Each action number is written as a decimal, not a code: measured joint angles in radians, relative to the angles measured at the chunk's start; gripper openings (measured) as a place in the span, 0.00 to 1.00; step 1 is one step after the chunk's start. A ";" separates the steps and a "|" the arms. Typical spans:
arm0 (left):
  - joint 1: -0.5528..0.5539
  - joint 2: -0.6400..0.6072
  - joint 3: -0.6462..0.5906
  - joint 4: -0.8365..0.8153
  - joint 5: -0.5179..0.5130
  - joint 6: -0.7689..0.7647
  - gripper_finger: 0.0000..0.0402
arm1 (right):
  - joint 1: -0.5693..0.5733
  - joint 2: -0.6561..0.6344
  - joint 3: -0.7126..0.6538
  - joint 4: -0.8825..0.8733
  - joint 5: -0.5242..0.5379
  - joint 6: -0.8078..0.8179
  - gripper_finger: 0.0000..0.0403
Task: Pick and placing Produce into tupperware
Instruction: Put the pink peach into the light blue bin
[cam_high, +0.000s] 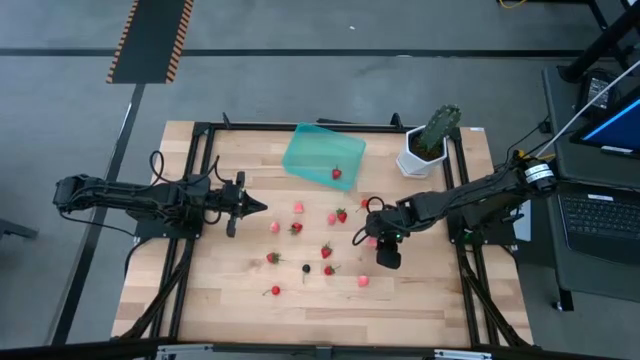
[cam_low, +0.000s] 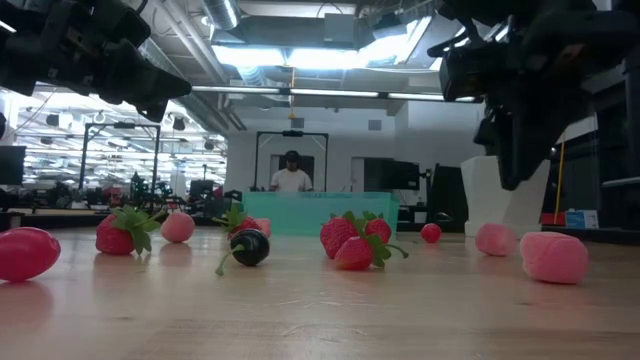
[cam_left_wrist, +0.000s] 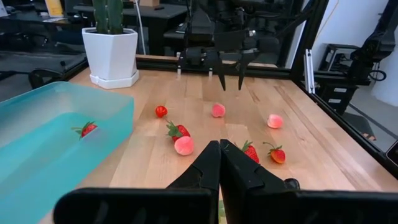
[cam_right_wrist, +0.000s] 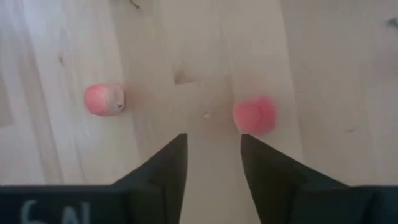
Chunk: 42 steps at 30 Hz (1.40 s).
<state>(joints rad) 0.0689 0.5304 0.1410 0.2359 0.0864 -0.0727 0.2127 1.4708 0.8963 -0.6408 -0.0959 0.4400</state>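
Several berries lie scattered on the wooden table: red strawberries (cam_high: 341, 215), pale pink pieces (cam_high: 331, 218) and one dark piece (cam_high: 306, 268). The teal tupperware (cam_high: 315, 152) rests flat near the far edge with one strawberry (cam_high: 337, 173) inside. My right gripper (cam_right_wrist: 213, 149) is open and points down over the table. One pink piece (cam_right_wrist: 254, 116) lies just beyond one fingertip and another (cam_right_wrist: 104, 99) lies off to the side. My left gripper (cam_left_wrist: 219, 146) is shut and hovers level at the table's left (cam_high: 255, 207), pointing toward the berries.
A green cactus in a white pot (cam_high: 425, 150) stands at the far right corner, beside the tupperware. A black frame runs along the table's edges (cam_high: 200, 180). A laptop (cam_high: 605, 215) sits off the table's right side. A person (cam_low: 291, 175) stands far behind.
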 joint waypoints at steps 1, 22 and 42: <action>0.000 0.000 0.000 0.000 0.000 0.000 0.00 | 0.000 0.000 0.000 -0.002 0.012 0.000 0.40; 0.000 0.000 0.000 0.000 0.000 0.000 0.00 | 0.000 0.116 -0.001 0.004 0.103 -0.031 0.48; 0.000 0.000 0.000 -0.003 0.000 0.000 0.00 | 0.000 0.195 -0.001 0.118 0.103 -0.034 0.48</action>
<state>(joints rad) 0.0689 0.5304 0.1413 0.2325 0.0868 -0.0723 0.2127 1.6657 0.8951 -0.5224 0.0071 0.4065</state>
